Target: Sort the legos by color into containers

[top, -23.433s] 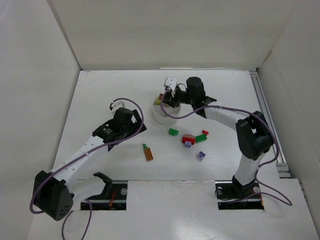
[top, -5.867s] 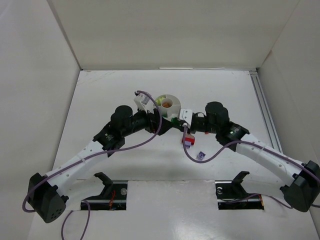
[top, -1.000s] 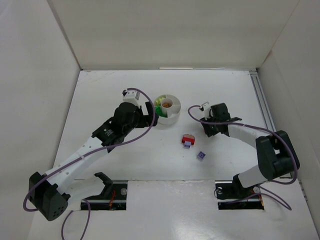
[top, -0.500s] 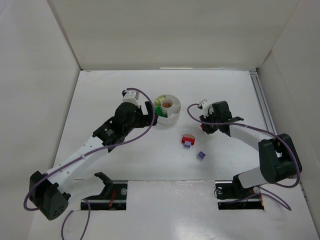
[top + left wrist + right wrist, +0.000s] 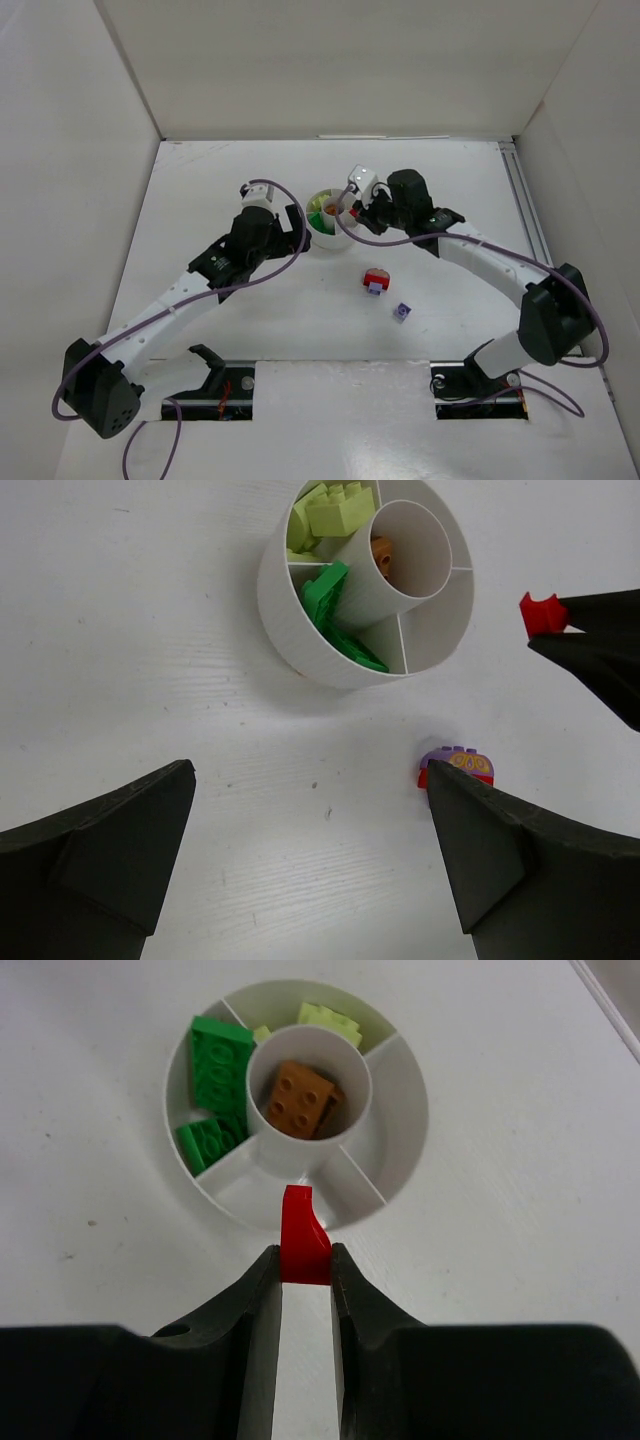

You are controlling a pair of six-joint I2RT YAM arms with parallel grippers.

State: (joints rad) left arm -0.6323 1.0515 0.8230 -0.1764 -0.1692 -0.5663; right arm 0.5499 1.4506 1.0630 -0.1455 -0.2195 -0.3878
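The white round dish (image 5: pixel 318 238) holds dark green legos (image 5: pixel 220 1075), lime green legos (image 5: pixel 330 1022) and an orange-brown lego (image 5: pixel 305 1100) in its centre well. My right gripper (image 5: pixel 305 1260) is shut on a small red lego (image 5: pixel 303 1240), held just above the dish's near rim (image 5: pixel 400 1060); this red lego also shows in the left wrist view (image 5: pixel 541 613). My left gripper (image 5: pixel 310 810) is open and empty, over bare table just left of the dish (image 5: pixel 300 630). A purple-and-red lego stack (image 5: pixel 376 282) and a small purple lego (image 5: pixel 402 312) lie on the table.
White walls enclose the table on the left, back and right. A metal rail (image 5: pixel 528 215) runs along the right edge. The two wedges of the dish nearest my right gripper hold nothing.
My right gripper has moved left from the table right of the dish to the dish's rim, carrying the red lego. The left arm has barely moved.
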